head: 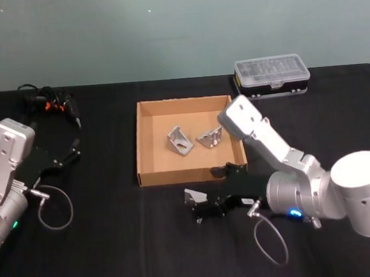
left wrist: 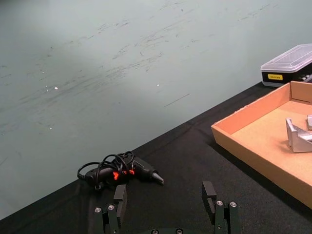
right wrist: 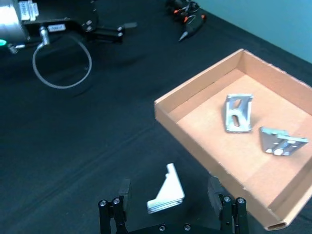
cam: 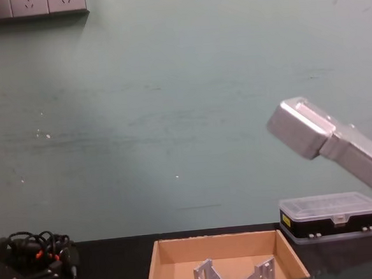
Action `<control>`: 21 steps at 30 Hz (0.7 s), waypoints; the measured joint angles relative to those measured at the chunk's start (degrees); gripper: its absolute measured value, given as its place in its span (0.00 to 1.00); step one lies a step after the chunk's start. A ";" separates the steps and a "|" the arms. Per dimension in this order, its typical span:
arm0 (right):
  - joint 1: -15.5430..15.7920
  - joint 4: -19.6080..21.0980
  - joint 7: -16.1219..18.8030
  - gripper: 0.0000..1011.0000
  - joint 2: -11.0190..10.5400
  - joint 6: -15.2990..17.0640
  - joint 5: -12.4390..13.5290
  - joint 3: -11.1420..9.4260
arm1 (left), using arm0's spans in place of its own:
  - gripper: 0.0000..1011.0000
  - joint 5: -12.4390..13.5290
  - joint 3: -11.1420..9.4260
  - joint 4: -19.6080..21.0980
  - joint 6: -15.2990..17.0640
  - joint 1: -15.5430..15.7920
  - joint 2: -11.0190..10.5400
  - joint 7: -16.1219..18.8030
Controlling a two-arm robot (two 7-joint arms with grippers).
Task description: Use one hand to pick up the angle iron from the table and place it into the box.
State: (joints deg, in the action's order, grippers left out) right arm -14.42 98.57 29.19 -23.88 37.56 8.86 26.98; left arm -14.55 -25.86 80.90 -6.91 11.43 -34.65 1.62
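Our right hand [right wrist: 169,189] is low over the table [head: 116,246], just in front of the box [head: 151,178]. Its fingers [right wrist: 125,190] are spread wide and hold nothing. The angle iron [right wrist: 165,195] lies on the table right between them, one finger on each side. From the right wrist view we can see a gap on both sides, so the fingers are not touching it. It sits near the front wall of the box, but outside it.

Inside the box we see two more irons [head: 180,141], side by side.

Our left hand [head: 71,154] rests far off on the left of the table. Its fingers are apart and it holds nothing too.
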 joint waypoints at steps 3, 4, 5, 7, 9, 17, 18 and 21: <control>0.54 0.08 -0.46 0.99 -0.43 -0.59 -0.12 0.96 | 1.00 0.00 0.00 0.00 0.00 0.00 0.00 0.00; 0.58 -0.02 -0.58 0.99 -0.45 -0.62 -0.14 1.11 | 1.00 0.00 0.00 0.00 0.00 0.00 0.00 0.00; 0.61 -0.15 -0.66 0.99 -0.48 -0.63 -0.14 1.26 | 1.00 0.00 0.00 0.00 0.00 0.00 0.00 0.00; 0.63 -0.55 -0.87 0.99 -0.48 -0.64 -0.15 1.64 | 1.00 0.00 0.00 0.00 0.00 0.00 0.00 0.00; 0.64 -0.81 -1.07 0.99 -0.48 -0.66 -0.15 1.80 | 1.00 0.00 0.00 0.00 0.00 0.00 0.00 0.00; 0.49 -2.73 -1.99 0.99 -0.04 -1.02 -0.17 2.16 | 1.00 0.00 0.00 0.00 0.00 0.00 0.00 0.00; 0.44 -2.96 -2.03 0.99 0.05 -1.08 -0.15 2.16 | 1.00 0.00 0.00 0.00 0.00 0.00 0.00 0.00; 0.27 -3.81 -2.14 0.99 0.49 -1.48 0.08 2.21 | 1.00 0.00 0.00 0.00 0.00 0.00 0.00 0.00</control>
State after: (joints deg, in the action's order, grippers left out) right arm -14.15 94.75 27.06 -23.39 36.09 8.93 29.19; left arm -14.55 -25.86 80.90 -6.91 11.43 -34.65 1.62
